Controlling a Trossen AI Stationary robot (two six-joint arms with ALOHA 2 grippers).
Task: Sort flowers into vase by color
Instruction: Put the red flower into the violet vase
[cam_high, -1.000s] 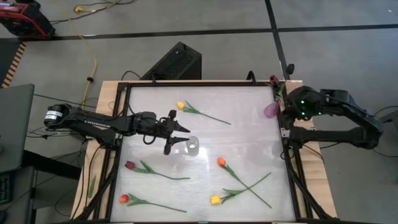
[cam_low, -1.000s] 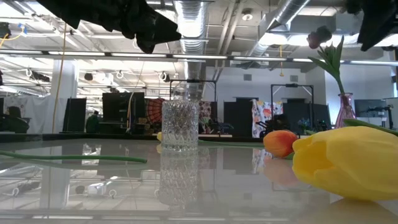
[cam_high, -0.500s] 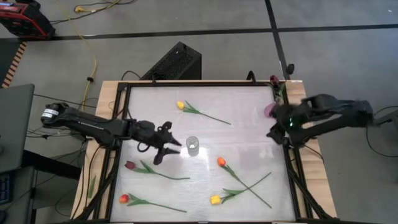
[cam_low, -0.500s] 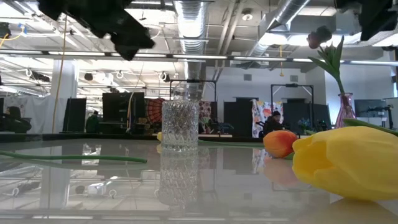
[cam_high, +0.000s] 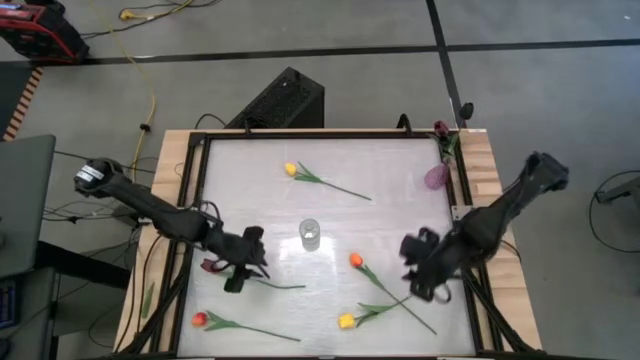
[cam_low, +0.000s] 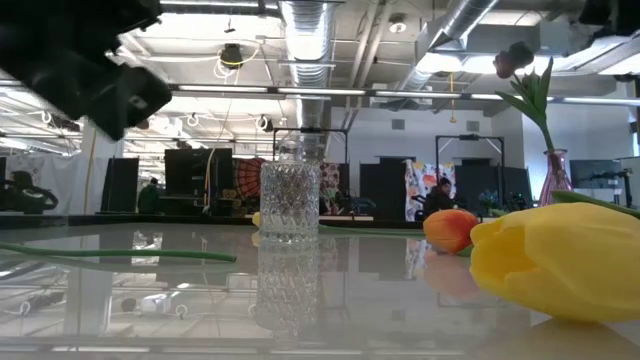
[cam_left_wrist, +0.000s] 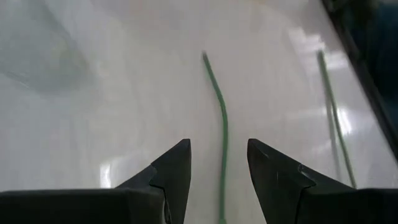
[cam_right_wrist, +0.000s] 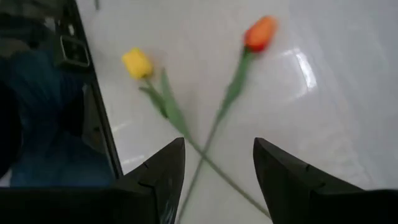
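Bright, even overhead lighting; ceiling strip lights (cam_low: 330, 92) produce glare patches on the glossy bench (cam_high: 390, 190). Both arms show motion blur. In the low view, the near yellow tulip (cam_low: 560, 262) is out of focus.

text: none legible | labels: white one on left arm, unreadable | signs: none
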